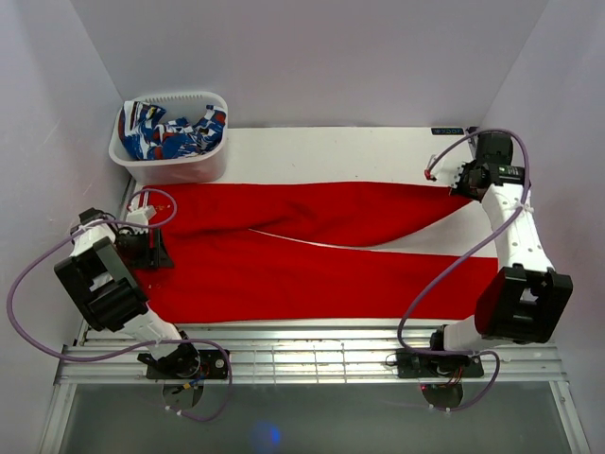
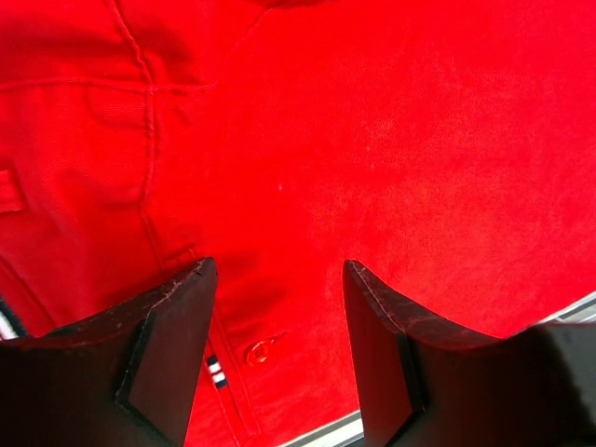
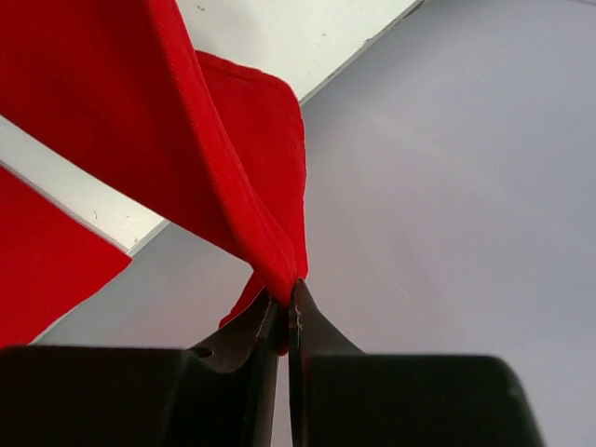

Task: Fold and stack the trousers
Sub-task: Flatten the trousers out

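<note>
Ok so the trousers [image 1: 312, 255] are spread flat across most of the desk [image 1: 331, 151], waist end at 9 o'clock, both legs running out toward 3. Closest to the arm bases is the near leg [image 1: 378, 288], lying flat with nothing on it.

A bit further in, at 9 o'clock, the left hand [image 2: 279, 270] hangs over the waist area. Its fingers [image 2: 177, 345] are apart with nothing between them, just red cloth underneath and a button [image 2: 258, 352] showing below the gap. Can't tell from the wrist view whether the tips actually touch the fabric.

Further back, the far leg [image 1: 378, 208] runs out to about 2 o'clock. There the right hand [image 3: 287, 296] is pinched tight on the hem, with that corner lifted off the desk and the cloth draping down from it.

Right at the back, 11 o'clock, there's a basket [image 1: 170, 168] with a patterned cloth [image 1: 170, 132] in it, right next to the waist end.

Handling-wise, my guess is light, soft and totally floppy, so it'll sag and trail wherever it isn't held. A thin pinch on a stitched edge looks like the safest bet, since the seam gives the fingers something to bite. For the left side I'd go for the waistband edge, not the middle of the panel. Flat cloth is hard to pick up, and you might catch only one layer.
</note>
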Available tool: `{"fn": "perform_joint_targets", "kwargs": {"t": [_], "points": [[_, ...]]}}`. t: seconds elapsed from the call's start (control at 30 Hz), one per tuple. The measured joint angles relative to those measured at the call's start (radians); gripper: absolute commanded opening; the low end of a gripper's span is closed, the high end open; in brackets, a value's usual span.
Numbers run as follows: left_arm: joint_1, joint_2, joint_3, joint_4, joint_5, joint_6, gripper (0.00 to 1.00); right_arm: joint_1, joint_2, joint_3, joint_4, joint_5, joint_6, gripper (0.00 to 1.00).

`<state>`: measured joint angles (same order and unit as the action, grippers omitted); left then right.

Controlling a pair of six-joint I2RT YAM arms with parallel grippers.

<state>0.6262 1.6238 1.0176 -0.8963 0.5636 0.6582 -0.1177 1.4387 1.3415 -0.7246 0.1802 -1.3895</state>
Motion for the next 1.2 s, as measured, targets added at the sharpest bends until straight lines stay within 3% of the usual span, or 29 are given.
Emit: {"fn": "perform_joint_targets", "kwargs": {"t": [0.1, 0.17, 0.3, 0.4, 0.43, 0.47, 0.73, 0.9, 1.03, 1.2], "points": [[0.000, 0.002, -0.011, 0.014, 0.001, -0.012, 0.67, 0.002, 0.090, 0.017, -0.004, 0.024, 0.005, 0.08], [0.000, -0.001, -0.010, 0.025, 0.003, -0.022, 0.67, 0.002, 0.251, 0.093, -0.008, 0.050, 0.017, 0.08], [0.000, -0.011, 0.001, 0.033, 0.003, -0.039, 0.67, 0.002, 0.691, 0.457, -0.051, 0.108, 0.048, 0.10], [0.000, -0.018, 0.031, 0.035, -0.001, -0.046, 0.68, 0.010, 0.968, 0.769, -0.060, 0.157, 0.068, 0.38], [0.000, -0.022, 0.041, 0.037, -0.002, -0.048, 0.69, 0.012, 1.016, 0.818, -0.055, 0.173, 0.072, 0.52], [0.000, -0.025, 0.050, 0.038, -0.003, -0.048, 0.72, 0.014, 1.031, 0.824, -0.044, 0.188, 0.072, 0.92], [0.000, -0.032, 0.077, 0.005, 0.000, -0.032, 0.75, 0.017, 0.754, 0.519, -0.036, 0.160, 0.100, 0.90], [0.000, -0.024, 0.081, -0.019, 0.006, -0.019, 0.75, 0.013, 0.596, 0.542, -0.104, 0.033, 0.162, 0.93], [0.000, -0.024, 0.081, -0.030, 0.010, -0.017, 0.75, 0.003, 0.590, 0.611, -0.190, -0.064, 0.241, 0.96], [0.000, -0.024, 0.081, -0.037, 0.025, -0.015, 0.75, -0.083, 0.598, 0.557, -0.237, -0.204, 0.337, 0.99]]}}
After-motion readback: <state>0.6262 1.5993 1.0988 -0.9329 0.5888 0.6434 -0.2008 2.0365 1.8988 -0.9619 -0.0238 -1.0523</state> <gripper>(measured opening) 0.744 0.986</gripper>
